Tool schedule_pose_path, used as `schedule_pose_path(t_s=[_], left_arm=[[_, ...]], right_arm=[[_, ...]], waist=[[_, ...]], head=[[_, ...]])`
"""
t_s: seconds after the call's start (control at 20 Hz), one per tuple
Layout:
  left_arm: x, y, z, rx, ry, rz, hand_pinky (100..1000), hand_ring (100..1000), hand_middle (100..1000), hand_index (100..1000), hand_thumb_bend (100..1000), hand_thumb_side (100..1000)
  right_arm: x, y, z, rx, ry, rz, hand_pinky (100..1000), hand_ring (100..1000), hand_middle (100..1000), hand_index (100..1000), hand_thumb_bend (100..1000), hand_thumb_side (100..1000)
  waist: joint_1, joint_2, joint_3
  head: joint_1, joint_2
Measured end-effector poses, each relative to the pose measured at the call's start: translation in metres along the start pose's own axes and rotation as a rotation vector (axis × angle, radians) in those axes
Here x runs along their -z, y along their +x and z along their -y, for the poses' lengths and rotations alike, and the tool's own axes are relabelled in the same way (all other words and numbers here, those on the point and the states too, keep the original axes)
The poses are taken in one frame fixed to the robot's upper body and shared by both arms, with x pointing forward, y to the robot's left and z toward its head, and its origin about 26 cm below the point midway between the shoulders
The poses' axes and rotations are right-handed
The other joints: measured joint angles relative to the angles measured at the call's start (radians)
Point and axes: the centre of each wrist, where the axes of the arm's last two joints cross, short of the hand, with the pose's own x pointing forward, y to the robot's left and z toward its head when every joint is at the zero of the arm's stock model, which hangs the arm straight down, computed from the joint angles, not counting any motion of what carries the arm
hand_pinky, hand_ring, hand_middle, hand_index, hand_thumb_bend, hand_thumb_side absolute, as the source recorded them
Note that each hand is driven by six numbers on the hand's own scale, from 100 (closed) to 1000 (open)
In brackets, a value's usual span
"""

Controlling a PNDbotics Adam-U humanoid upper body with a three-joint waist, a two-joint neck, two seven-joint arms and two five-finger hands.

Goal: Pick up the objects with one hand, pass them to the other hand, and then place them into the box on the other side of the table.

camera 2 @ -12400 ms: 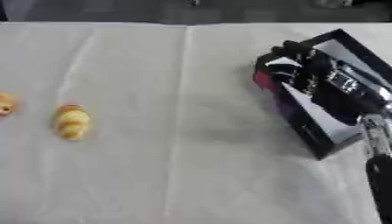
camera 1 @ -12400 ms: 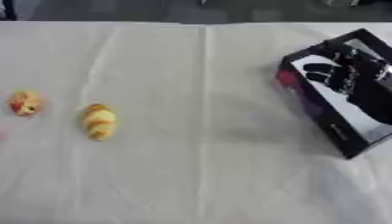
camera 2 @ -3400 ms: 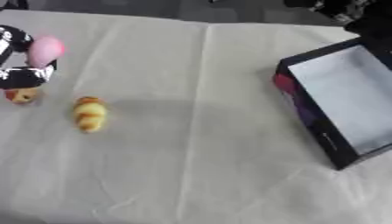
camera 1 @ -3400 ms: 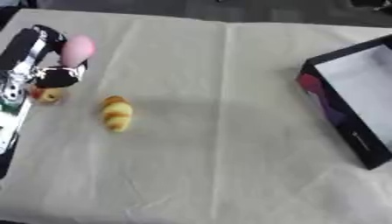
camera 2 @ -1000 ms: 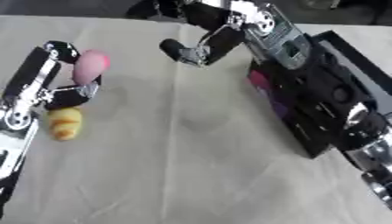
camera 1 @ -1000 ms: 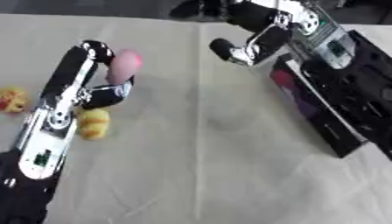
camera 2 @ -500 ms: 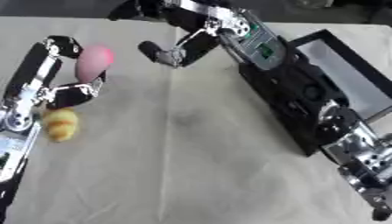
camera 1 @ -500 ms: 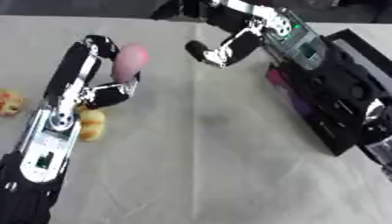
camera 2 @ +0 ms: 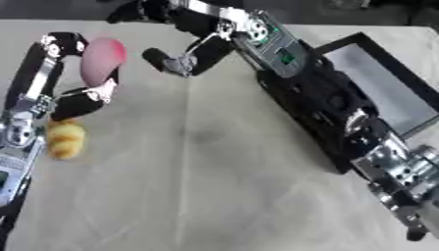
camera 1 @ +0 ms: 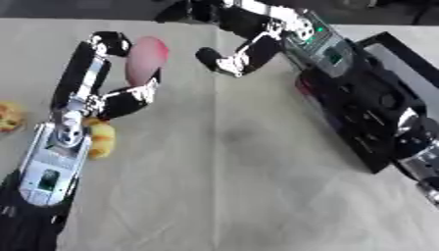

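A desk [camera 1: 223, 196] under a pale beige cloth fills nearly the whole frame. A straight crease [camera 1: 216, 122] runs down the cloth at centre. A dark strip lies along the top edge.

Left hand [camera 1: 109, 73] raised at far left, fingers and thumb curled round pink object [camera 1: 146, 61]. Right hand [camera 1: 225, 61] reaches toward it, fingers relaxed, holding nothing.

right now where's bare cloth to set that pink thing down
Bare tablecloth runs down the middle and near edge, between the left hand holding the pink object and the black box. Crowded: pastries at left; right hand reaching in.
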Motion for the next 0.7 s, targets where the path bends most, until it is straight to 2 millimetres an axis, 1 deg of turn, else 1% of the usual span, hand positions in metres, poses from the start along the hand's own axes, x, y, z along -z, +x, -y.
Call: schedule_pose_path(t_s=[0.3,0.7], left_arm=[[0.004,0.009,0.006,-0.082,-0.004,0.072,715,567,448,410,100,159],[0.007,0.015,0.013,-0.122,-0.036,0.119,714,566,446,409,100,158]], right_arm=[[0.004,-0.001,0.000,-0.005,0.007,-0.001,984,935,1000,1000,100,141],[0.008,-0.004,-0.004,-0.007,0.022,-0.008,989,940,999,1000,100,143]], waist=[[0.000,0.001,0.007],[0.000,0.001,0.013]], head=[[-0.010,0.000],[-0.027,0.000]])
